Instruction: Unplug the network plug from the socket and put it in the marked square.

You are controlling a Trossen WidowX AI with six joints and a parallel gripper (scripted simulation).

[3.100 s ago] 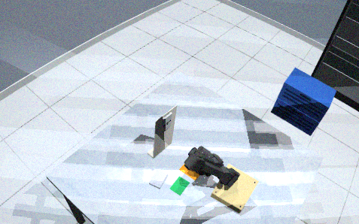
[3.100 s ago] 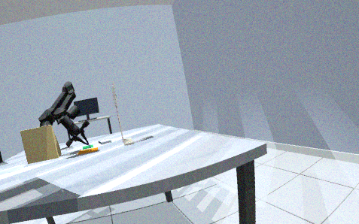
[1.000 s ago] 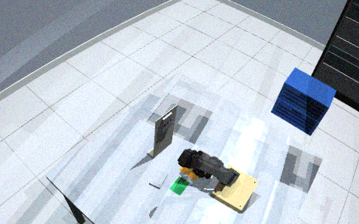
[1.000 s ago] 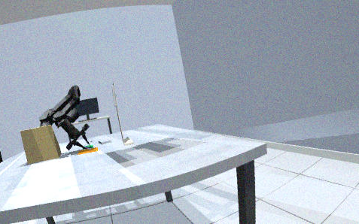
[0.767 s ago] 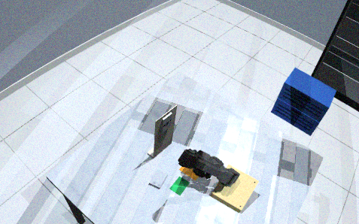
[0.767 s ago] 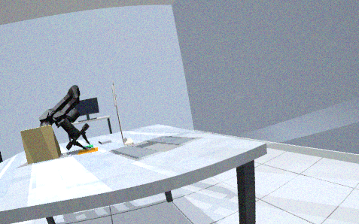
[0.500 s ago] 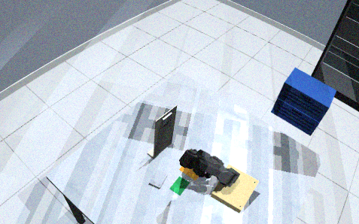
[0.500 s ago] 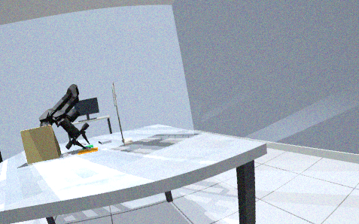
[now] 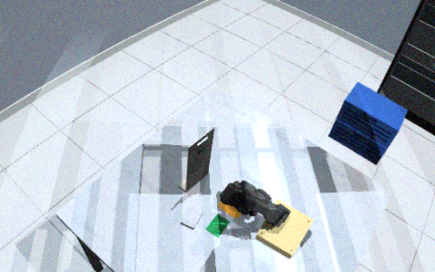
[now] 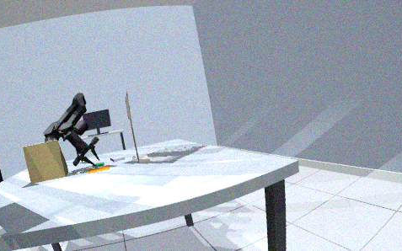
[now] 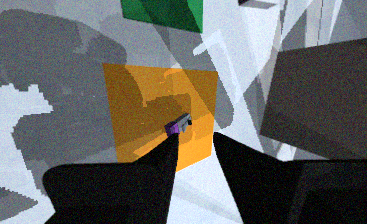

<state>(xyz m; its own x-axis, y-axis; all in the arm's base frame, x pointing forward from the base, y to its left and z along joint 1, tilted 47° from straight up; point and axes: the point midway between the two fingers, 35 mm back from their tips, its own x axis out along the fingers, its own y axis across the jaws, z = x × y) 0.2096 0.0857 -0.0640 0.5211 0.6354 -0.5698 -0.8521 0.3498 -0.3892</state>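
The network plug (image 11: 179,124), grey with a purple end, lies over the orange square (image 9: 230,210) (image 10: 99,169) (image 11: 200,146) in the wrist view, near its right side. My gripper (image 11: 195,137) is open, pointing down at the orange square. The purple end of the plug is right by the left fingertip; whether they touch I cannot tell. Nothing is between the fingers. The dark upright panel (image 9: 200,160) (image 10: 132,130) (image 11: 325,102) stands apart from the plug. In the top view the arm hides the fingertips and plug.
A green square (image 9: 215,226) (image 10: 99,164) (image 11: 170,12) lies beside the orange one. A small flat white object (image 9: 191,218) is between the green square and the panel. The arm stands at a tan block (image 9: 293,229) (image 10: 45,162). A blue box (image 9: 368,123) and dark rack are farther off.
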